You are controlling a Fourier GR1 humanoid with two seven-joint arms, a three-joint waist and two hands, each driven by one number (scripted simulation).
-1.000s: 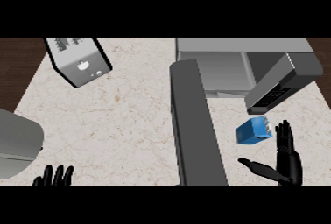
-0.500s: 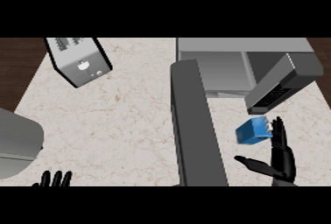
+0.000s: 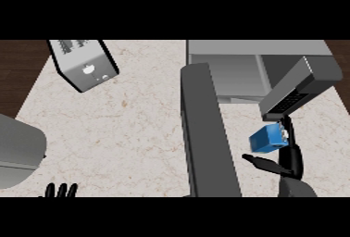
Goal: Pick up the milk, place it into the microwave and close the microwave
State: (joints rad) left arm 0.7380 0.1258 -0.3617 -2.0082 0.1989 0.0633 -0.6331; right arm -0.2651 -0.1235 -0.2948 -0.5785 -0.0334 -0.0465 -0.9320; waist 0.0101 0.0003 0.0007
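The open microwave door (image 3: 209,134) stands as a long wall left of the right hand (image 3: 287,159) and the milk (image 3: 268,139). The microwave's control panel (image 3: 297,88) overhangs just above them (a narrow pocket). Broad bare counter (image 3: 130,134) lies left, toaster (image 3: 83,62) far back.

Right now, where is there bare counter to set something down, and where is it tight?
Free: the counter between the toaster, the grey block and the microwave door. Crowded: right of the door, where the right hand and milk sit below the microwave.
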